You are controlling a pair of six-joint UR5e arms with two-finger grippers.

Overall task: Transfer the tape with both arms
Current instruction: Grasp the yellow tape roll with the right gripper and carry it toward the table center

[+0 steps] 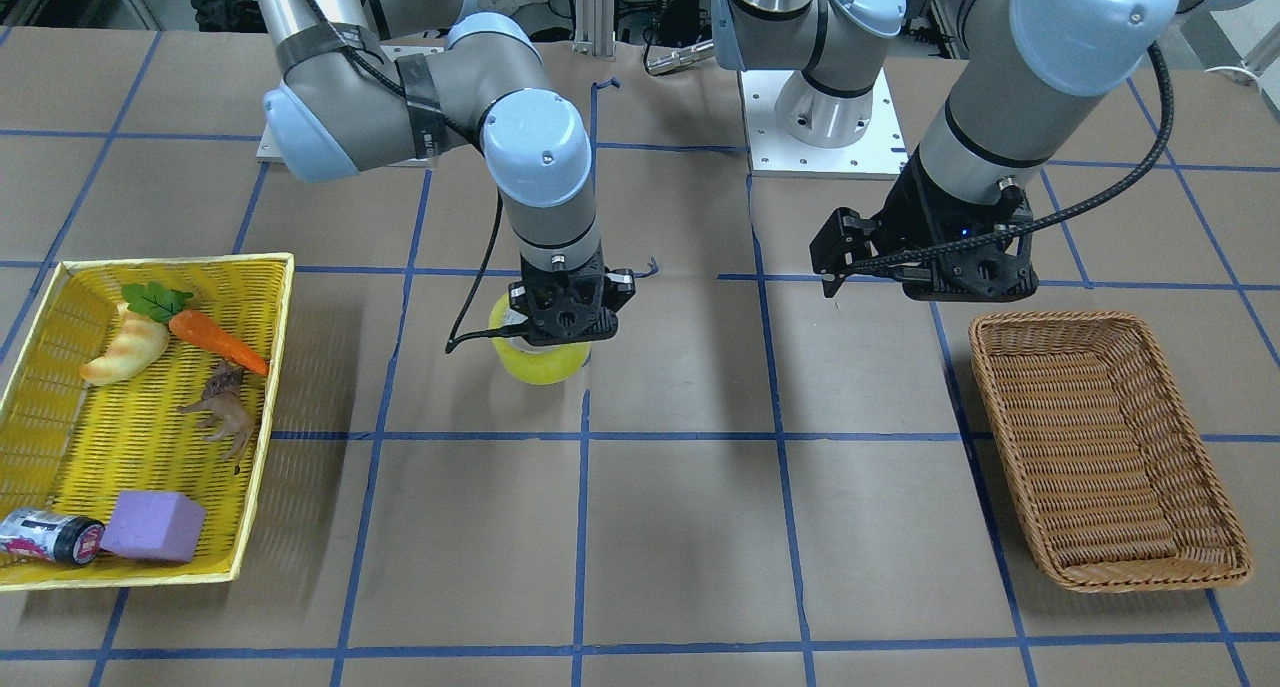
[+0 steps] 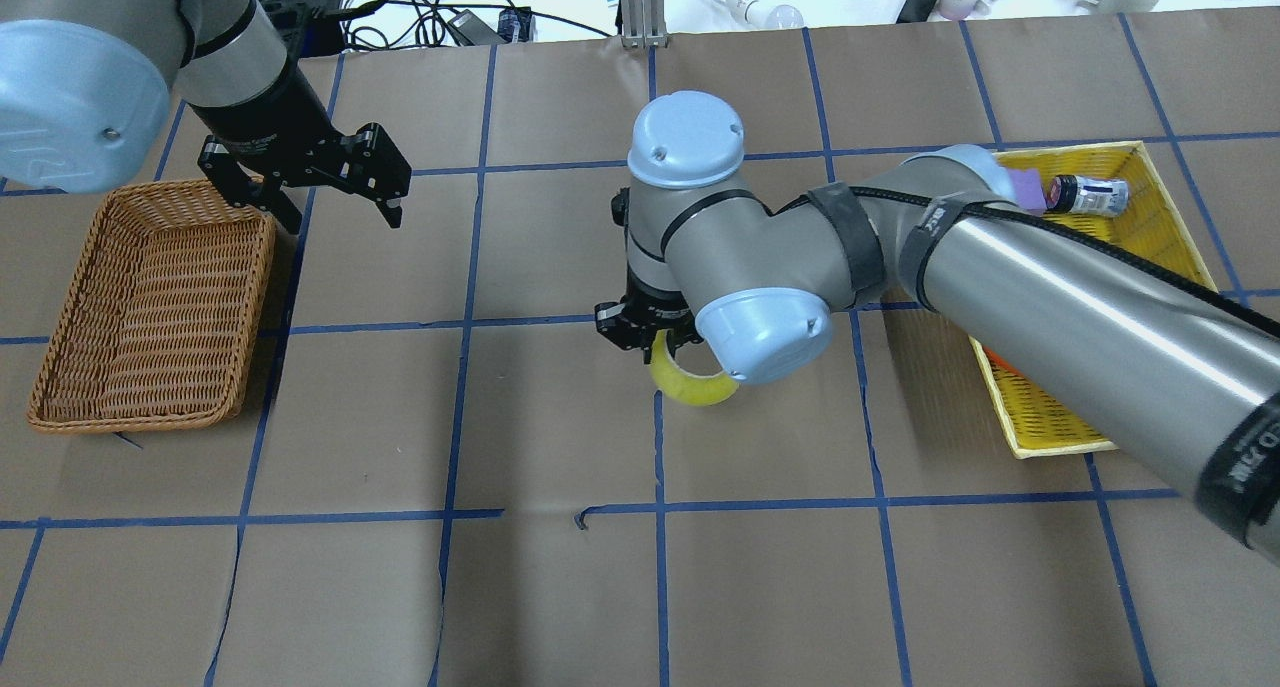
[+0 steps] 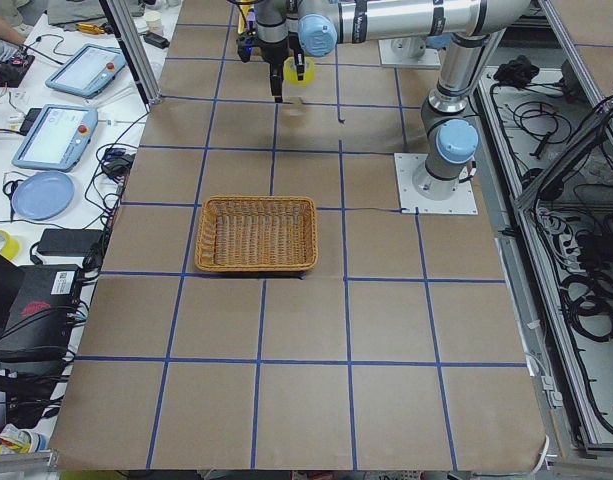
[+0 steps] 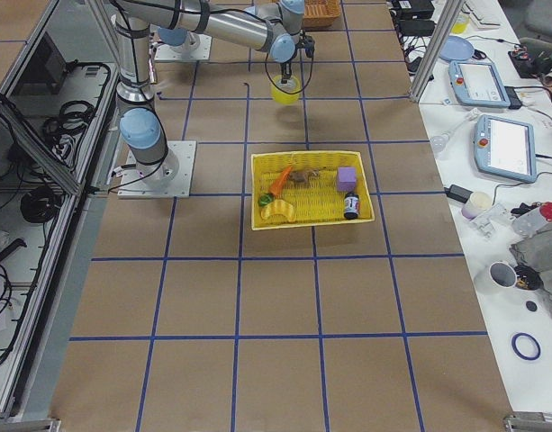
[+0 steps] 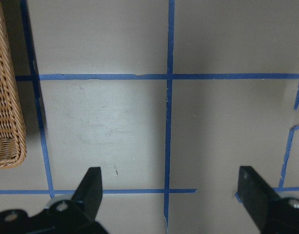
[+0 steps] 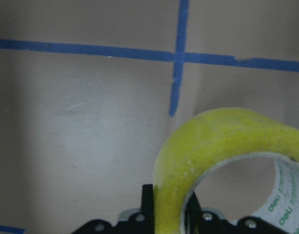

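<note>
The tape (image 1: 540,364) is a yellow roll with a whitish core, near the middle of the table. My right gripper (image 1: 562,317) points straight down and is shut on the roll's wall. In the right wrist view the fingers pinch the tape (image 6: 212,146) at its lower edge. In the overhead view the tape (image 2: 690,385) hangs under the right gripper (image 2: 655,332), low over the paper; I cannot tell if it touches. My left gripper (image 2: 338,212) is open and empty beside the brown basket. It also shows in the left wrist view (image 5: 171,190) over bare table.
A brown wicker basket (image 2: 150,307) lies empty on the left arm's side. A yellow basket (image 1: 130,437) on the right arm's side holds a carrot (image 1: 218,342), a croissant (image 1: 125,352), an animal figure, a purple foam block (image 1: 155,527) and a small bottle.
</note>
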